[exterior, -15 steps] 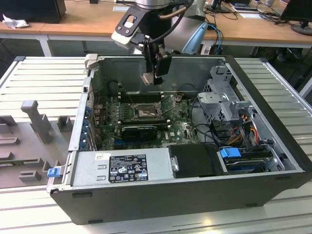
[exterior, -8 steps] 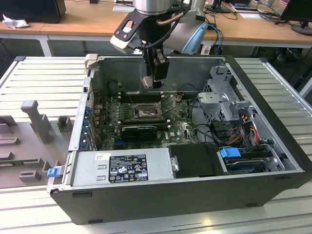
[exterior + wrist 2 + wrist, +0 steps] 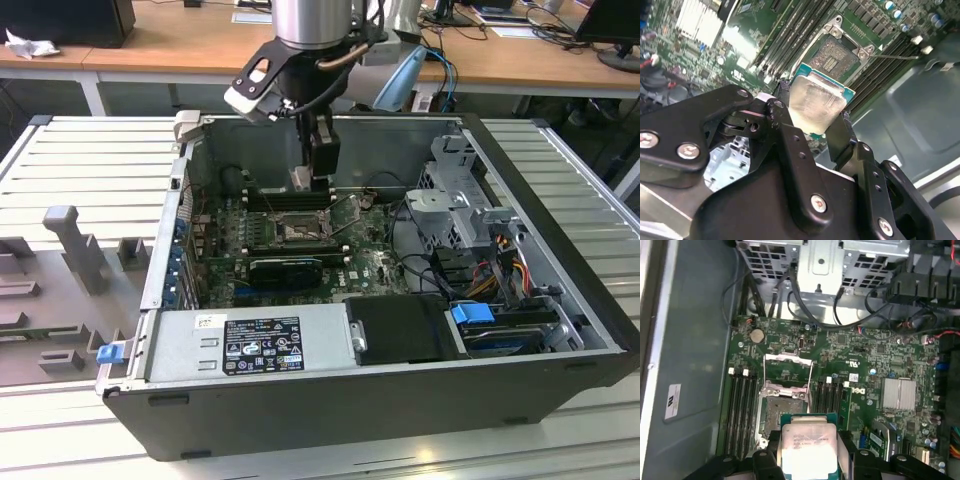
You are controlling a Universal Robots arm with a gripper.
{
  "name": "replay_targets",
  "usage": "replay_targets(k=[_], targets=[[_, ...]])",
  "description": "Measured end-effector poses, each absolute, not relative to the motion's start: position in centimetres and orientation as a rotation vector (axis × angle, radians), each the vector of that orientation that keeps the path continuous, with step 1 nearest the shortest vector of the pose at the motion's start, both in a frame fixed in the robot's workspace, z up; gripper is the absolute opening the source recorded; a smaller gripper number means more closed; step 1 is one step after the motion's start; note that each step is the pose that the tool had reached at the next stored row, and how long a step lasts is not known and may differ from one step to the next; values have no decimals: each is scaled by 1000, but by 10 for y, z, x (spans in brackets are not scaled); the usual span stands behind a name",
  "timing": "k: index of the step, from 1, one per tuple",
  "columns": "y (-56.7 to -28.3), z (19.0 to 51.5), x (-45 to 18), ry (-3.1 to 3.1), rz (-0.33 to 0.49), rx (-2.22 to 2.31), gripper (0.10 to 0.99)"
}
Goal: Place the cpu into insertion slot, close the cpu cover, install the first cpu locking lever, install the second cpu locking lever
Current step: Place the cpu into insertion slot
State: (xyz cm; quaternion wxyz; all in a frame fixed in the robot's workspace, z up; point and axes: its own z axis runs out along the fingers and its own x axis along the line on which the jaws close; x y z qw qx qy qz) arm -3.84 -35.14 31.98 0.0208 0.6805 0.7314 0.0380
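My gripper [image 3: 816, 116] has its fingers [image 3: 840, 137] clamped on opposite edges of the cpu [image 3: 817, 102], metal top up toward the wrist cams, green border showing round it. Step 1 is in hand: the cpu is held, not seated yet.

Just beyond it the insertion slot [image 3: 782, 412] lies open, dark contact field bare. In the first wrist view the cpu overlaps the slot's near edge, so I judge I'm offset, not centred. Height over the slot is hard to read from the wrists. The ext. view puts the gripper above the board [image 3: 370, 262], prob. clear of it.

Past the slot the cpu cover [image 3: 788, 366] stands flipped up, out of the way.

Placing calls for centring over the slot, squaring the cpu's corners to the rim, then a level, gentle descent w/ no tilt & no force. Cover closing & both locking steps: not done.
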Motion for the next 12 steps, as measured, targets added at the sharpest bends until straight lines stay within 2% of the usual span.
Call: replay_targets(k=[12], targets=[[-351,300,-38,2162,97,2203,533]])
